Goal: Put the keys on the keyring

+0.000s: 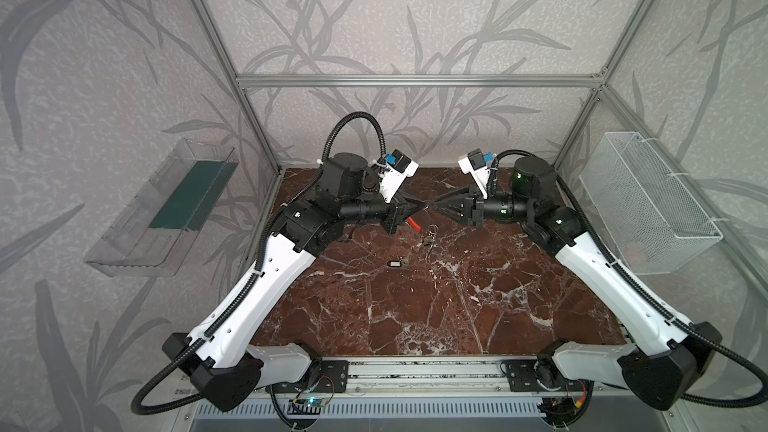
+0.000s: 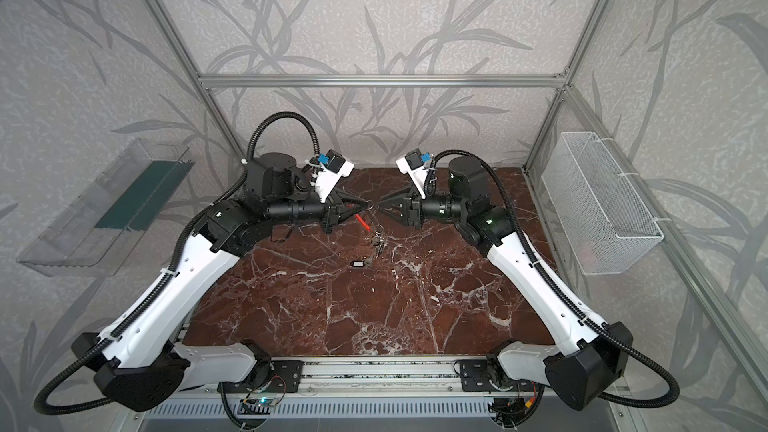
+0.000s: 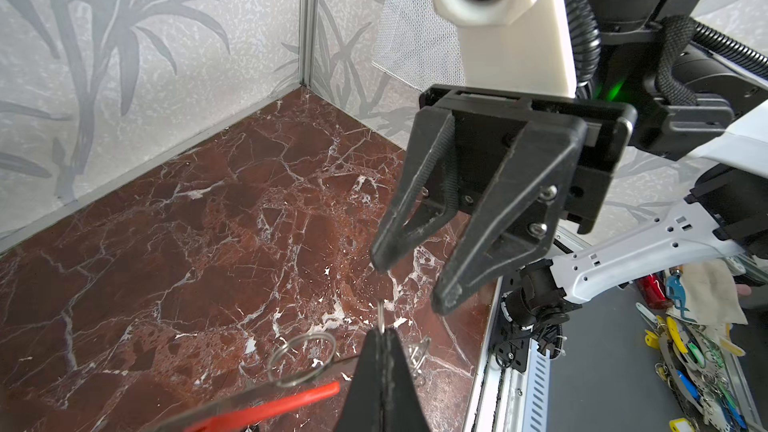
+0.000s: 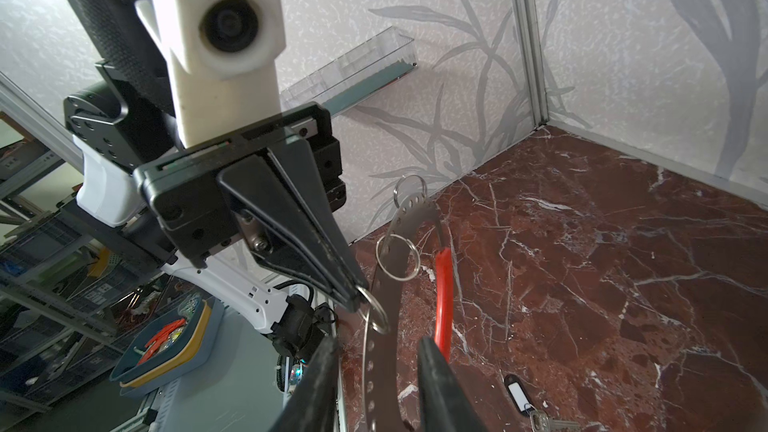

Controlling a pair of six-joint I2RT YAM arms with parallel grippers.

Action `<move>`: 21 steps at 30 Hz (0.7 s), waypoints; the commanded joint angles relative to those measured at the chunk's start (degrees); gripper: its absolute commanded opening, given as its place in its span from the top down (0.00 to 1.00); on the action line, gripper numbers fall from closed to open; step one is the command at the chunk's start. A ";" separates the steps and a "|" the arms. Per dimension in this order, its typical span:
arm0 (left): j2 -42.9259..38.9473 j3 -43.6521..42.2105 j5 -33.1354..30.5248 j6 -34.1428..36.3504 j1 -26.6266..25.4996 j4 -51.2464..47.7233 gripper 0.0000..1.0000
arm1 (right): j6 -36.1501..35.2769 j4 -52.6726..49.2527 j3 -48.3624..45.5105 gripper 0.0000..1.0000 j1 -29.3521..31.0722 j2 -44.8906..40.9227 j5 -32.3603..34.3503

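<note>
In a top view the keys [image 1: 428, 239] lie on the surface [image 1: 415, 317]; beyond, the keyring [image 4: 415, 209] hangs from a small ring [image 4: 376, 311] pinched by the left gripper [image 4: 355, 299], jaws shut. The right gripper [image 3: 411, 282] faces it, jaws part-open and empty: likely it must take the small ring next.

In both top views the left arm [image 1: 266, 280] is reaching up from its base at 7 o'clock. Its wrist [image 1: 361, 211] is lying level and pointing toward 3 o'clock. The right arm [image 1: 598, 280] is mirroring it from 5 o'clock, with its wrist [image 1: 498, 207] pointing toward 9 o'clock. The two grippers are facing each other nearly tip to tip. The left gripper [image 4: 353, 299] is pinching a small split ring [image 4: 376, 311], jaws pressed together. The right gripper [image 3: 411, 282] is holding its fingers [image 3: 415, 201] partly spread, with a clear gap between them.
</note>
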 commanded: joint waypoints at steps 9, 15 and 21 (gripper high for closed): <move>0.32 1.21 4.87 -1.41 0.15 1.13 1.00 | 2.17 3.99 1.05 0.73 0.01 2.11 -5.19; 0.26 0.83 5.46 -1.61 0.21 1.32 1.00 | 2.95 5.14 1.39 0.77 0.41 2.73 -6.04; 0.26 0.56 5.68 -1.88 0.14 1.59 1.00 | 2.55 5.26 1.49 0.77 1.43 3.06 -7.24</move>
